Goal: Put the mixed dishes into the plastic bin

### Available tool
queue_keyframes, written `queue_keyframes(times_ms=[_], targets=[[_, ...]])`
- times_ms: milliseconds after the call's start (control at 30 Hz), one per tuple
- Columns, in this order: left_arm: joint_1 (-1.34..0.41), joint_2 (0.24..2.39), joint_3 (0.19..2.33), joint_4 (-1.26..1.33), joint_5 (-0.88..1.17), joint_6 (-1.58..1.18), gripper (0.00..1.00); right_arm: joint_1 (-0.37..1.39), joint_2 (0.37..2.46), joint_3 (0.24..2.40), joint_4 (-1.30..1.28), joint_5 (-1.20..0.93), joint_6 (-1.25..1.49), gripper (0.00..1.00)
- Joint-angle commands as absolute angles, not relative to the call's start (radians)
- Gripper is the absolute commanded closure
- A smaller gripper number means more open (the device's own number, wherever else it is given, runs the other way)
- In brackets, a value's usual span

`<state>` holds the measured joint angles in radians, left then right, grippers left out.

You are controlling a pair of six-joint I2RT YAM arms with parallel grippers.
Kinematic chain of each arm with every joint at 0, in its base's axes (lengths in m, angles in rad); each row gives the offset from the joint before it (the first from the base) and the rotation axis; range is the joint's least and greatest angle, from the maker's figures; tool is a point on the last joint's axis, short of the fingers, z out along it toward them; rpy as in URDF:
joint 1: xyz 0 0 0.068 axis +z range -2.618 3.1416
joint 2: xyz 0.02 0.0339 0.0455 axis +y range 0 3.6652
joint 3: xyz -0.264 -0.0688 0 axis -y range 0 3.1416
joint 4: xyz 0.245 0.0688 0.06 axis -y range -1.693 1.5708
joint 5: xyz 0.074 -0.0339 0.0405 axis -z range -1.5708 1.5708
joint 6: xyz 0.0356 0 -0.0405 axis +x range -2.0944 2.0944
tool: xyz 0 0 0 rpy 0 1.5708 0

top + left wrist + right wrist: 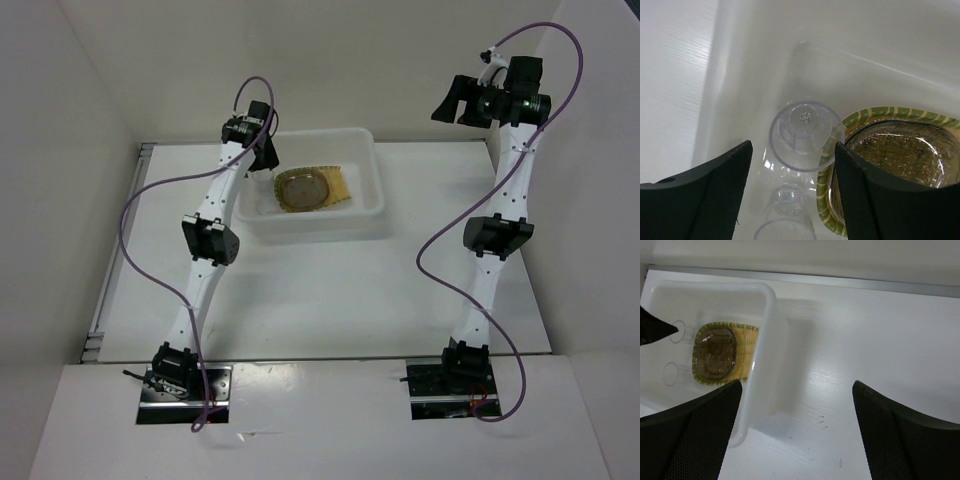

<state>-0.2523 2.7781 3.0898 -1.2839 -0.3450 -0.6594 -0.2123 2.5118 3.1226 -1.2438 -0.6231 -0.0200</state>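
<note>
Worktop: white, 2 arms bolted at the near edge. Bin sits at the far middle, and every dish I can see lies in it.

Right pincer: raised high and well apart from the bin, fingers spread, nothing between them. Idle.

Left pincer: down inside the bin's left end, fingers spread, pinching nothing.

Tan plate: flat on the bin floor, right of centre.

Round plates: stacked on the tan plate. Can't tell 1 from 2 in the pile.

Cup: on the bin floor between the left fingers, mouth up, just beside the tan plate's rim. It is apart from the left finger and very close to the right one; contact there is unclear. A 2nd clear cup-like shape shows nearer the wrist camera, and the right wrist view shows 2 faint rings at that end.

Step, as I judge it: cup drop-off, task nearly done. To do it well, keep the fingers wide and lift straight up with no sideways drift, or the right finger may clip the cup and tip it onto the plates. Clear the bin rim before swinging back.
</note>
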Motion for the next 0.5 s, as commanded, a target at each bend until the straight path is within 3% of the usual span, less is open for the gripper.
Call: queue_keyframes(times_ms=[0,233,467], targets=[[-0.229,2.620,3.131,-1.267,-0.442,-0.660,0.26,-0.215,2.439,3.137,-1.244,-0.563,0.009,0.04],[-0.229,2.268,3.053,-1.301,-0.610,-0.600,0.17,-0.206,2.405,3.082,-1.245,-0.482,0.020,0.00],[-0.216,1.803,2.130,-1.192,-0.689,-0.736,0.02,-0.177,2.333,2.950,-1.264,-0.482,-0.025,0.00]])
